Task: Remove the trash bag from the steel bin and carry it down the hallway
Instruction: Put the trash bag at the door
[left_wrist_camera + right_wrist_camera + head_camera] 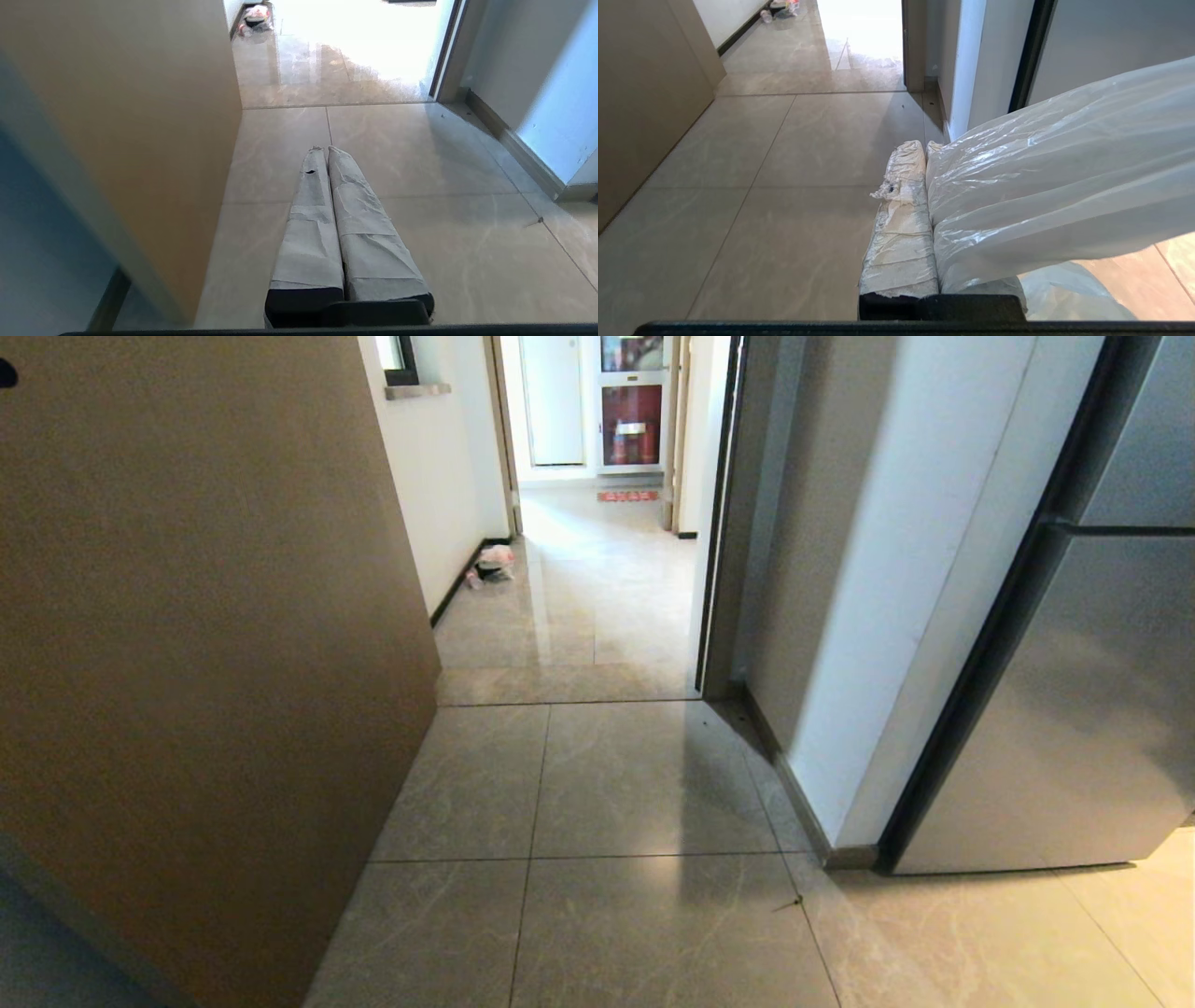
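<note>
Head view: a tall tan panel fills the left, the hallway of glossy grey-beige marble-look floor tiles runs ahead through the middle with a small heap of bags against its left skirting, and a grey steel cabinet stands at the right. The left gripper, tape-wrapped, hangs above the tiles with fingers pressed together, holding nothing. The right gripper is clamped tight on the thin translucent white plastic trash bag, which drapes over its right finger.

left gripper jaws pressed together, empty; right gripper jaws clamp the trash bag.
</note>
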Tool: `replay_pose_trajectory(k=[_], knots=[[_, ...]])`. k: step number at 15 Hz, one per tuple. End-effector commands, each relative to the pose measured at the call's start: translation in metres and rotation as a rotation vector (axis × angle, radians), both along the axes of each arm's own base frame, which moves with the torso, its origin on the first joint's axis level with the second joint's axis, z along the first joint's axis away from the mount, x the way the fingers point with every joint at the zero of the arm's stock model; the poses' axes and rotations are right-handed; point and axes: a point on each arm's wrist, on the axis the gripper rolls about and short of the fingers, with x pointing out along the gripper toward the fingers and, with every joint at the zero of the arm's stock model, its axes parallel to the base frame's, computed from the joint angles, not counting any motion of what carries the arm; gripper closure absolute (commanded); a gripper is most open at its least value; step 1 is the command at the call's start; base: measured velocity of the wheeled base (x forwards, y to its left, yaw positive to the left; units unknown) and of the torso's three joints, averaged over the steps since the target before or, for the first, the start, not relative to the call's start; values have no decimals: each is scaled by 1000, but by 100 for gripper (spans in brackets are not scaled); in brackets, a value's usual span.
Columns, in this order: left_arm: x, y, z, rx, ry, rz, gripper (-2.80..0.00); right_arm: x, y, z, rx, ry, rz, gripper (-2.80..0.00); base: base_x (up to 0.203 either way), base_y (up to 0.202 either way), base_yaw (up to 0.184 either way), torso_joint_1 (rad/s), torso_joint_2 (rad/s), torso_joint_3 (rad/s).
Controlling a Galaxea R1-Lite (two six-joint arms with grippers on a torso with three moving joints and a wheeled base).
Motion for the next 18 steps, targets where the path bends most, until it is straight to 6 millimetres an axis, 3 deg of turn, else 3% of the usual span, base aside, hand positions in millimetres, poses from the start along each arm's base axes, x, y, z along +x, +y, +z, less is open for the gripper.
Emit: replay_pose_trajectory(k=[1, 18], knots=[[0, 0, 0, 0, 1, 0, 0, -3, 0, -1, 0, -38, 0, 0, 189, 0, 2, -2, 7, 7], [0, 0, 0, 0, 1, 0, 0, -3, 0, -1, 0, -38, 0, 0, 193, 0, 1, 2, 4, 2]])
